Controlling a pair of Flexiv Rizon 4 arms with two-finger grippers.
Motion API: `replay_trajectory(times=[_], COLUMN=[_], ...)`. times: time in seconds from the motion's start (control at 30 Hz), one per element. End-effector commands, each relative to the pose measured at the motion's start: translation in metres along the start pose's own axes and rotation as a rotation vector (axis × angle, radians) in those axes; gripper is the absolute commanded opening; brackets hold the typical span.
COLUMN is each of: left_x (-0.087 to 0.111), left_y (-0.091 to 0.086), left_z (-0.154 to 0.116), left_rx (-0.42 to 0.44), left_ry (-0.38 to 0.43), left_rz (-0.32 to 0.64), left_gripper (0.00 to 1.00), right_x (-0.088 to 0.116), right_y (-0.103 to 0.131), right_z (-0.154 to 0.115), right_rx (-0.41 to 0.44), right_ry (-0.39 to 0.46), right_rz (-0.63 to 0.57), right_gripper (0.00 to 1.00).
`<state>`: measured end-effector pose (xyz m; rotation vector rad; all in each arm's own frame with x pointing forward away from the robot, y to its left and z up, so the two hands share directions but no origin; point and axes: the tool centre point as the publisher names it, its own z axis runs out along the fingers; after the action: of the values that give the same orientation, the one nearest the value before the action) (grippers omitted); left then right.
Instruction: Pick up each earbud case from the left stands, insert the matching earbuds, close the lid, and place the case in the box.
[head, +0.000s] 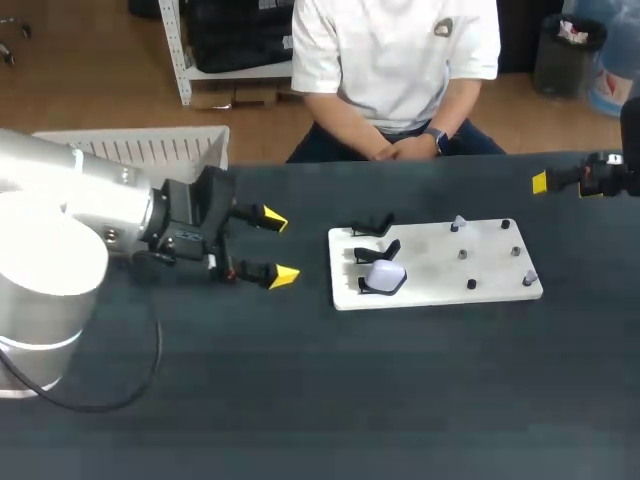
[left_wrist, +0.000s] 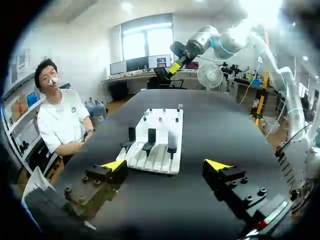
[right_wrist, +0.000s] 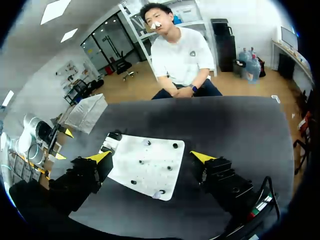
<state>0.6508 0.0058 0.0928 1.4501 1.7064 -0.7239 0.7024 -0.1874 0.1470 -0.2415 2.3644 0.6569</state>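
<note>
A white board lies right of the table's middle. Three black stands line its left edge, and the nearest stand carries a white earbud case; the other two stands hold nothing. Small pegs dot the board's right half, some with pale earbuds on them. My left gripper hangs open just left of the board, nothing between its fingers. Its wrist view has the gripper facing the stands, with the case ahead. My right gripper is open above the table's back right.
A white slatted box stands at the table's back left edge, also seen as the box. My right arm comes in at the back right. A person sits behind the table's far edge, hands off it.
</note>
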Motion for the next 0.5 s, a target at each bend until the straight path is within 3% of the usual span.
replay_trajectory(times=[0.03,0.2,0.5], left_x=[0.001,0.002,0.002], left_y=[-0.001,-0.006,-0.006], left_z=[0.031,0.048,0.048], left_rx=[0.007,0.032,0.032], left_ry=[0.015,0.003,0.003], left_rz=[0.007,-0.019,-0.019], left_gripper=[1.0,1.0,1.0], right_x=[0.0,0.0,0.0], right_y=[0.002,0.002,0.002], right_z=[-0.001,-0.001,-0.001], right_rx=[0.009,0.009,0.009], right_ry=[0.002,0.002,0.002], right_rz=[0.002,0.002,0.002], right_gripper=[1.0,1.0,1.0])
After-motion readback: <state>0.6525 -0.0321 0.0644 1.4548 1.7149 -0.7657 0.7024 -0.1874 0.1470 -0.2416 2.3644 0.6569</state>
